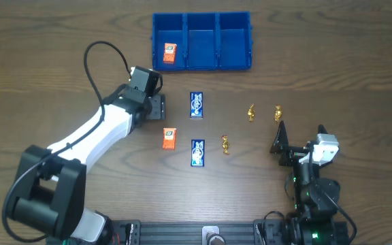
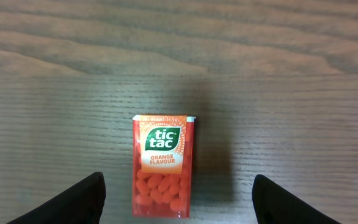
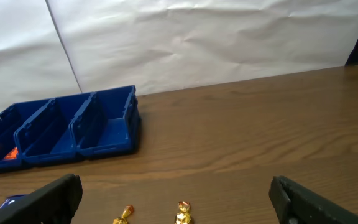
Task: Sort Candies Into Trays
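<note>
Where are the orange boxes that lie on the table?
In the top view one orange box lies left of centre, beside a blue packet; the open left gripper hangs over another.

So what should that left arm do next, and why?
Probably lower the left gripper and close on the orange candy box: its fingers stand open on either side of it, and a matching box already sits in the blue tray's end compartment.

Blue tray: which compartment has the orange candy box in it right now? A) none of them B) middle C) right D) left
D: seen from above, the orange box lies in the left compartment of the blue tray.
</note>
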Controlling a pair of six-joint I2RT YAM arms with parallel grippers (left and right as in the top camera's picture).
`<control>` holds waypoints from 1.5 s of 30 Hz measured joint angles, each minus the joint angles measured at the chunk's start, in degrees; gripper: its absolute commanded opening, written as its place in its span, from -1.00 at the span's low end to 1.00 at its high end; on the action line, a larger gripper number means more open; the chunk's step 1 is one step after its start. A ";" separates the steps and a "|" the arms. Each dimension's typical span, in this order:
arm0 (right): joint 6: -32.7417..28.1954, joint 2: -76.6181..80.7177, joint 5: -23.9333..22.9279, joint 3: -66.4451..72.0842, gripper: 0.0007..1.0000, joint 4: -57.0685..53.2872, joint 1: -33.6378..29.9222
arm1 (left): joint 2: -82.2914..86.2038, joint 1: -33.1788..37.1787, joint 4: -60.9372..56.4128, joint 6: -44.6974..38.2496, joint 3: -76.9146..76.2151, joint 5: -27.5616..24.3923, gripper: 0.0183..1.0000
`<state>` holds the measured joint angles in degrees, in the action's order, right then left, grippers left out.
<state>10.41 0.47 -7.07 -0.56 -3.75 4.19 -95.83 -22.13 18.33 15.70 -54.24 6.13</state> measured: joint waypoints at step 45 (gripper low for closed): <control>0.00 0.02 0.00 0.00 1.00 0.04 0.00 | 1.57 -1.22 13.84 1.25 -26.25 -0.61 -0.53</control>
<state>10.41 0.49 -7.07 -0.56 -3.70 4.19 -94.26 -23.35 32.16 16.95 -80.49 5.52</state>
